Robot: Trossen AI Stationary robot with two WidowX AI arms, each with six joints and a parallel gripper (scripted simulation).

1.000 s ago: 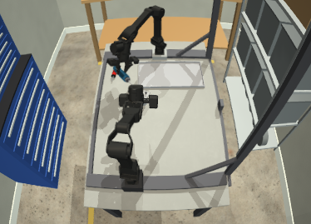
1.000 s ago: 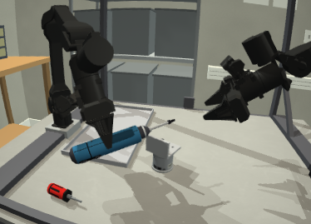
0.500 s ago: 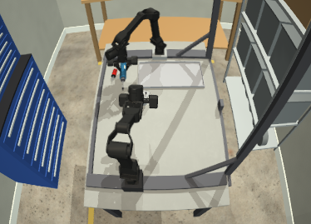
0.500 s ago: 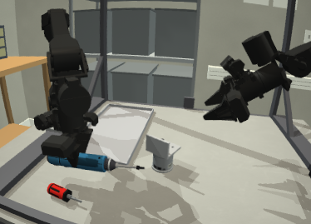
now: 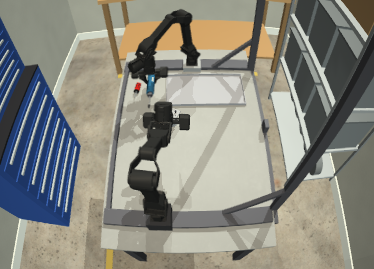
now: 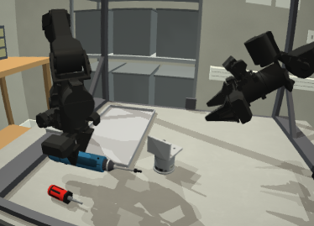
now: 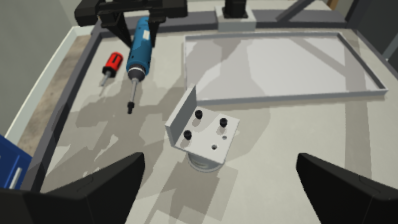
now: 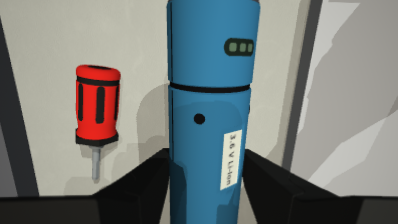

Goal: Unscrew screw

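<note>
Joint module (image 6: 164, 165) (image 7: 204, 165) stands on the tabletop (image 5: 215, 169) (image 6: 248, 155) (image 7: 280, 150) (image 8: 137, 30), bracket (image 5: 175, 113) (image 6: 159, 146) (image 7: 210, 134) on top. Right gripper (image 5: 151, 76) (image 6: 77, 155) (image 7: 137, 37) (image 8: 206, 160) clamps the electric screwdriver (image 5: 151, 83) (image 6: 90, 161) (image 7: 140, 47) (image 8: 210, 70), barrel slanting down, tip well apart from the bracket. Pressing off-axis could slip the bit or tip the unfixed module; a poor screw choice could waste the approach. Left gripper (image 5: 166, 119) (image 6: 206, 111) (image 7: 221, 159) hangs wide open, empty, angled down toward the module.

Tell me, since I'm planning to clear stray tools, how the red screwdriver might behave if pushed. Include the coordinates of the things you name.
The red and black hand screwdriver (image 5: 137, 87) (image 6: 59, 194) (image 7: 113, 63) (image 8: 98, 102) would probably roll, given its roundish handle, though flats at its collar may check it. Its thick handle and thin shaft suggest it could swing round.
</note>
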